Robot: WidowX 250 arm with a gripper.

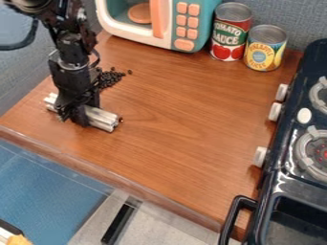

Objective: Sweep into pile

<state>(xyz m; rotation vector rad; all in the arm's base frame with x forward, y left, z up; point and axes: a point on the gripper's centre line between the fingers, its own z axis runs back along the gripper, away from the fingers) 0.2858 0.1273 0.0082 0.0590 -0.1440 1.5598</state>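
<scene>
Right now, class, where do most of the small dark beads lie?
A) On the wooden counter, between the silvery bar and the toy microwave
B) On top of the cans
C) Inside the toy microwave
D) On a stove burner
A: the beads lie clustered on the brown counter, on the microwave's side of the silvery bar.

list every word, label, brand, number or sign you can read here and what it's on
"TOMATO SAUCE" on the red-and-green can
"PINEAPPLE SLICES" on the yellow-and-blue can
Any marks on the toy microwave's orange buttons are too small to read.
No number or separate brand name can be made out.
</scene>
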